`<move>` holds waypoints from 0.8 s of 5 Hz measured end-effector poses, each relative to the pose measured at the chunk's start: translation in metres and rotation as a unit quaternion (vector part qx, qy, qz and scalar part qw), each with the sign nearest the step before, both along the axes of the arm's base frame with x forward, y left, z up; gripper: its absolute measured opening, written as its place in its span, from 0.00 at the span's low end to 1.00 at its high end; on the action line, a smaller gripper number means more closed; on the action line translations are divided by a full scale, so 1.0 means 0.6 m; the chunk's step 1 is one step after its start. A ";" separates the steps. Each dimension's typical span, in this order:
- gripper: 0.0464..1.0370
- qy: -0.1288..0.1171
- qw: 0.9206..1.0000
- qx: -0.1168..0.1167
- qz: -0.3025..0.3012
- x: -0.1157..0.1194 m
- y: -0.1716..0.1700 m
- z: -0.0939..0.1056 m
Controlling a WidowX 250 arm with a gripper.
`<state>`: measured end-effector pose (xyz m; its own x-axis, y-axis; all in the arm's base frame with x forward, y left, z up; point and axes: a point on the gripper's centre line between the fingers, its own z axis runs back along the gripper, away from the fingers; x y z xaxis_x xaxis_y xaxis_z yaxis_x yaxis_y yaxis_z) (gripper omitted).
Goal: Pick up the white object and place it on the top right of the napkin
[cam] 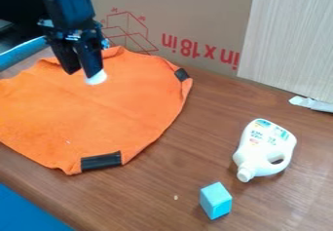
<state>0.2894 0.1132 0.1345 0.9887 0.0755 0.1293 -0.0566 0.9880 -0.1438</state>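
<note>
Claw [83, 73], fingers apart, over the upper part of the orange napkin [117, 113]. The partly hidden small white object [96, 78] appears there, immediately beneath the view-right fingertip; the claw already holds it and is carrying it.

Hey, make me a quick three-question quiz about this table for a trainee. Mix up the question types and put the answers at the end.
1. Which of these lies nearest the blue block?
a) the cardboard
b) the white jug
c) the pale wood panel

2. True or false: the orange cloth has black strips at its edge.

3. Fill in the blank: the small white object shows just below the black ____.

Key: 1 b; 2 true; 3 gripper.
</note>
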 end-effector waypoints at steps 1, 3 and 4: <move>0.50 0.004 1.000 0.010 0.005 0.036 0.001 -0.024; 0.50 0.011 1.000 0.026 0.011 0.108 -0.023 -0.052; 0.50 0.019 0.999 0.030 0.020 0.136 -0.026 -0.063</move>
<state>0.3709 0.0979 0.0966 0.9893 0.1085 0.0974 -0.1006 0.9915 -0.0822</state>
